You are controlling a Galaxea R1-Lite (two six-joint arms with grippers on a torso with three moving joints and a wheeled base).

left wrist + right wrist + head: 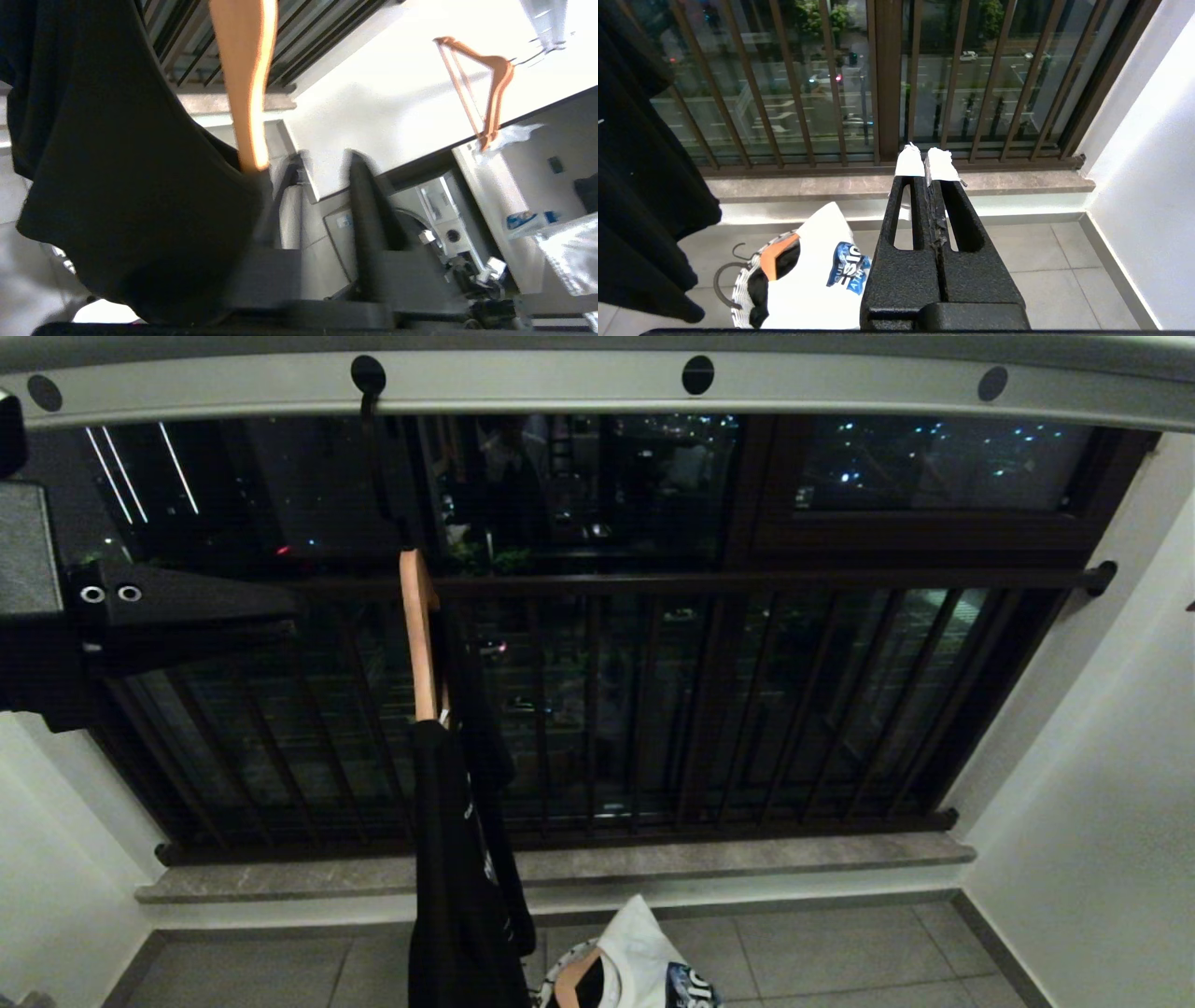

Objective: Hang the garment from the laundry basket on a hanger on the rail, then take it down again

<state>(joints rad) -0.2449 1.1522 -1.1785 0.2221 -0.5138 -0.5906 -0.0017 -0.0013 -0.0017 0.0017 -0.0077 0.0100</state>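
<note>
A black garment (462, 887) hangs on a wooden hanger (418, 635) whose dark hook sits in a hole of the pale grey rail (597, 392). My left arm (168, 616) reaches in from the left at hanger height. In the left wrist view, my left gripper (323, 161) is open and empty beside the black garment (117, 163), one fingertip close to the hanger's end (245, 84). The laundry basket (553, 982) stands on the floor below. My right gripper (927, 161) is shut and empty, parked above the floor right of the laundry basket (738, 291).
A white garment with a blue logo (817, 275) and an orange hanger piece (777, 249) lie in the basket. The dark window grille (700, 709) and stone sill (747, 859) stand behind. A white wall (1102, 803) closes the right side. Another wooden hanger (490, 88) hangs in the room behind.
</note>
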